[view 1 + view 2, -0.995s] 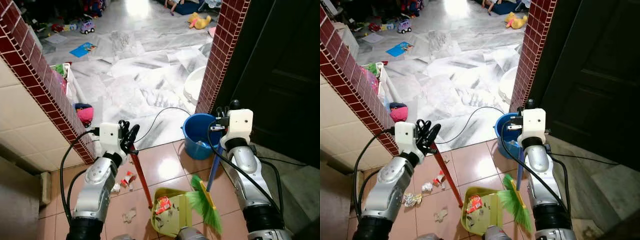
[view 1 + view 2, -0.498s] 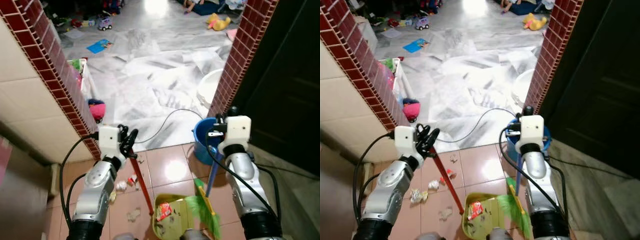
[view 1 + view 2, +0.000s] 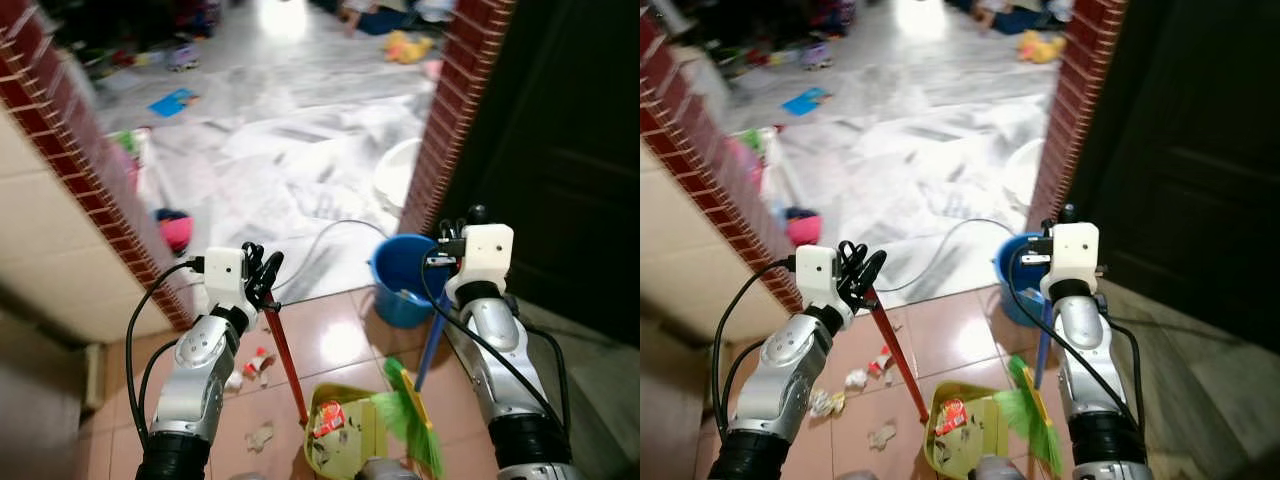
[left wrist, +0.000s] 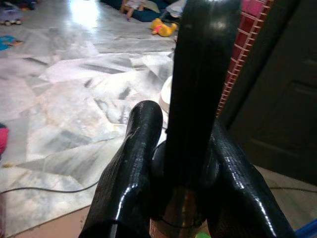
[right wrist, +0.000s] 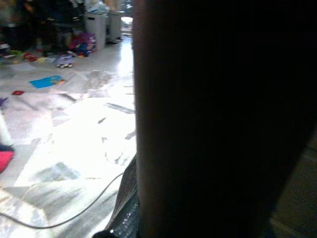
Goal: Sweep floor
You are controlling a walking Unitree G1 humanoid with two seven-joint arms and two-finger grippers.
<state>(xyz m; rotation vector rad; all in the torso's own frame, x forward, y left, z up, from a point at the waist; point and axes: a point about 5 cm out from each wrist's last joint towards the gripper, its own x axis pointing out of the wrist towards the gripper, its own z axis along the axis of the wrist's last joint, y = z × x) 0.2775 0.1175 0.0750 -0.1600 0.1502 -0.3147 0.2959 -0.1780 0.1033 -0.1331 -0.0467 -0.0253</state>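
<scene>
My left gripper (image 3: 262, 274) is shut on the top of the dustpan's long red handle (image 3: 286, 362). In the left wrist view the black fingers (image 4: 137, 163) clasp this handle (image 4: 198, 94). The yellow-green dustpan (image 3: 350, 442) rests on the terracotta tiles with red and white litter (image 3: 324, 418) inside. My right gripper (image 3: 447, 256) is shut on the broom's blue handle (image 3: 430, 338). The broom's green bristles (image 3: 412, 420) lie against the dustpan's right side. Crumpled scraps of paper (image 3: 258, 363) and another scrap (image 3: 260, 434) lie on the tiles to the left of the red handle.
A blue bucket (image 3: 398, 284) stands beside the red-brick pillar (image 3: 452, 110), with a white basin (image 3: 394, 176) behind it. A brick-edged wall (image 3: 92, 172) bounds the left and a dark door (image 3: 570, 150) the right. A cable (image 3: 322, 234) crosses the marble floor; toys lie beyond.
The whole picture has shifted and blurred, so the camera moved. Both grippers keep their hold; the broom and dustpan stand about where they were.
</scene>
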